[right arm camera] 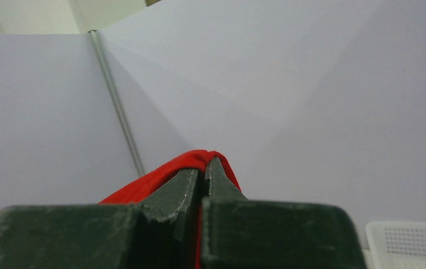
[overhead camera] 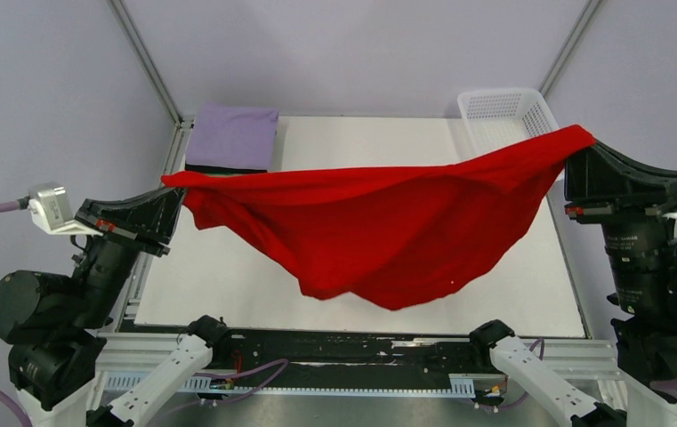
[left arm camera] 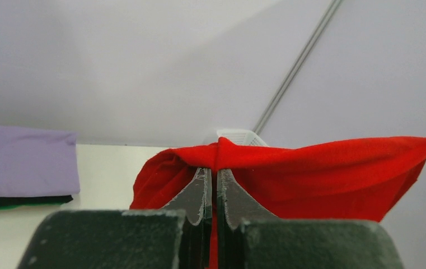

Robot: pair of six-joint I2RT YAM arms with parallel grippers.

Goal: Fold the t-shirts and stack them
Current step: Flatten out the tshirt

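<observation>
The red t-shirt [overhead camera: 388,227] hangs in the air, stretched between both grippers and sagging in the middle above the table. My left gripper [overhead camera: 174,182] is shut on its left end; the cloth shows between the shut jaws in the left wrist view [left arm camera: 215,168]. My right gripper [overhead camera: 579,142] is shut on its right end, seen in the right wrist view [right arm camera: 205,163]. The folded lavender t-shirt [overhead camera: 234,136] lies at the back left on top of a dark folded t-shirt [overhead camera: 228,169], whose edge peeks out beneath it.
A white mesh basket [overhead camera: 505,114] stands at the table's back right corner, just behind the right gripper. The white table mat [overhead camera: 228,285] lies below the hanging shirt. The enclosure walls stand close on both sides.
</observation>
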